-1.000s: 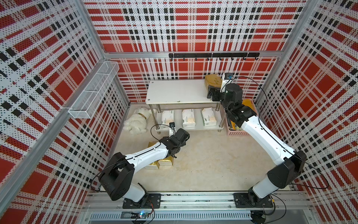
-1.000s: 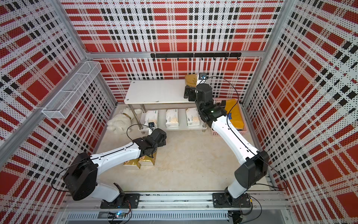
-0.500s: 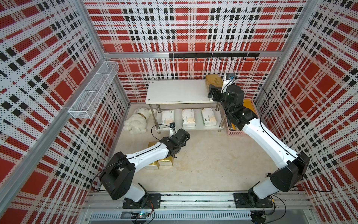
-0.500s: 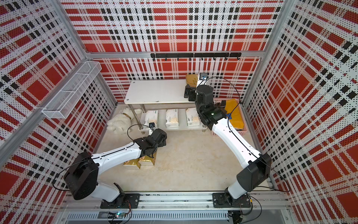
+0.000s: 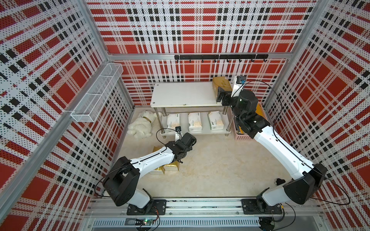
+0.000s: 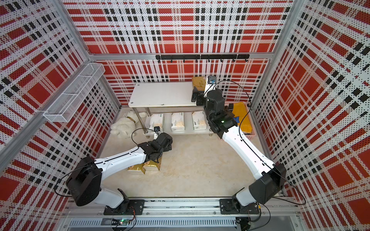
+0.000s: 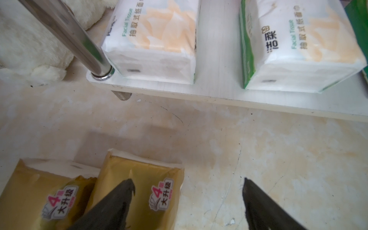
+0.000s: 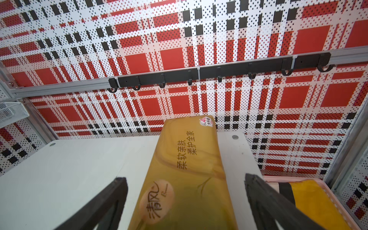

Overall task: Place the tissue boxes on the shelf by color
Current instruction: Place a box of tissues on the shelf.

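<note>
The shelf [image 5: 180, 94] stands at the back. One gold tissue box [image 8: 189, 159] lies on its top board at the right end. My right gripper [image 8: 185, 178] is open around that box's near end, with a gap on each side, as the top views also show [image 5: 220, 96]. Three white tissue boxes [image 5: 173, 122] [image 5: 194, 121] [image 5: 215, 120] sit on the lower board. Two gold tissue boxes [image 5: 171, 167] [image 5: 158, 170] lie side by side on the floor. Above the floor my left gripper [image 7: 188, 180] hangs open and empty, one finger over the nearer gold box [image 7: 143, 179].
A white plush toy [image 5: 143, 125] lies left of the shelf legs. A pink crate [image 5: 246, 136] holding something yellow [image 6: 242, 116] stands right of the shelf, under my right arm. A wire basket [image 5: 96, 96] hangs on the left wall, and a hook rail [image 5: 220, 57] runs along the back wall.
My right arm's elbow has shifted slightly outward; its gripper stays open at the gold box on the top board. The left arm has not moved.
</note>
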